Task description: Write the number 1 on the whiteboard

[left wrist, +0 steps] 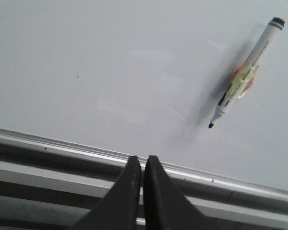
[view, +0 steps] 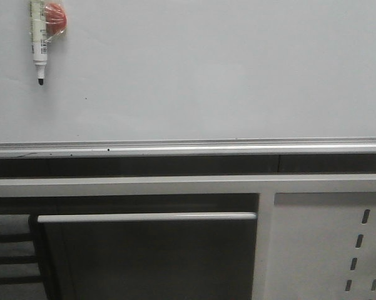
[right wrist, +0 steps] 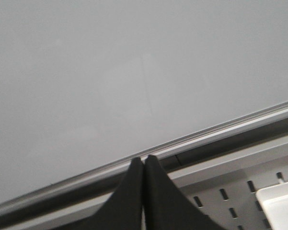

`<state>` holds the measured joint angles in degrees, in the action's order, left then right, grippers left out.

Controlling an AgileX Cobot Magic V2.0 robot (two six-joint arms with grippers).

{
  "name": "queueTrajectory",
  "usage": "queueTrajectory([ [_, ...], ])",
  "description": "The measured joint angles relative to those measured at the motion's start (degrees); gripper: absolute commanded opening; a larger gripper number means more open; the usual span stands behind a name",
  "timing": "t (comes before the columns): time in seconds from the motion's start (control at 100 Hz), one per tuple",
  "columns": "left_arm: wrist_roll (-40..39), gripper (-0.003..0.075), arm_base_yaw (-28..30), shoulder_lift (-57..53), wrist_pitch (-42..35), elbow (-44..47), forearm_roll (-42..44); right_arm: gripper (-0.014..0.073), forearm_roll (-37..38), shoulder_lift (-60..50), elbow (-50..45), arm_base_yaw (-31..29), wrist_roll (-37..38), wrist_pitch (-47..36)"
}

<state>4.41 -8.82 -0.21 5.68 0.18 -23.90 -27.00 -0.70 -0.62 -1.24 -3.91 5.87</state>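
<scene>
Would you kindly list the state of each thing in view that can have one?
whiteboard: upright, no number written on it yet.
marker: uncapped, stuck to the board, tip down.
left gripper: shut, holding nothing.
right gripper: shut, holding nothing.

both pincers [left wrist: 143,165] [right wrist: 144,165] have smooth, tapered black fingers.

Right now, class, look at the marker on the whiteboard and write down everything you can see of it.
The marker is a slim white pen with printed labelling, uncapped, its dark tip pointing down. A black end cap shows in the left wrist view. It hangs near-upright high on the left of the whiteboard, seemingly held by a red-orange round piece wrapped to its barrel with clear film. Neither gripper touches it. No written stroke shows beneath its tip.
</scene>
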Motion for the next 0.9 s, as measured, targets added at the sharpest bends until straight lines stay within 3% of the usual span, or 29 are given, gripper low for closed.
queueTrajectory([
  [0.13,0.0,-0.0020,0.0,0.0,-0.7,0.0,-10.2,-0.0063,-10.1,0.0,0.0,0.0,0.0,-0.3],
  [0.26,-0.1,-0.0020,0.0,0.0,-0.9,-0.1,-16.0,-0.0060,-12.6,0.0,0.3,0.0,0.0,2.8],
  [0.39,-0.1,-0.0020,0.0,0.4,1.7,-3.9,-13.5,-0.0059,-9.2,2.2,5.6,0.0,0.1,10.0],
  [0.53,0.7,-0.0020,0.0,8.2,8.4,-13.5,-6.3,-0.0060,-4.1,12.3,15.0,0.0,-0.5,18.3],
  [0.76,12.9,-0.0020,0.0,26.7,18.4,-28.2,-5.3,-0.0059,-2.3,29.5,28.4,0.0,-7.4,25.9],
  [0.83,16.3,-0.0016,0.0,30.4,19.3,-30.2,-7.4,-0.0010,-2.3,31.8,30.3,0.0,-9.4,26.9],
  [0.9,19.6,0.0022,0.0,33.4,19.6,-31.2,-10.0,0.0113,-3.2,32.9,31.1,0.1,-11.5,27.6],
])
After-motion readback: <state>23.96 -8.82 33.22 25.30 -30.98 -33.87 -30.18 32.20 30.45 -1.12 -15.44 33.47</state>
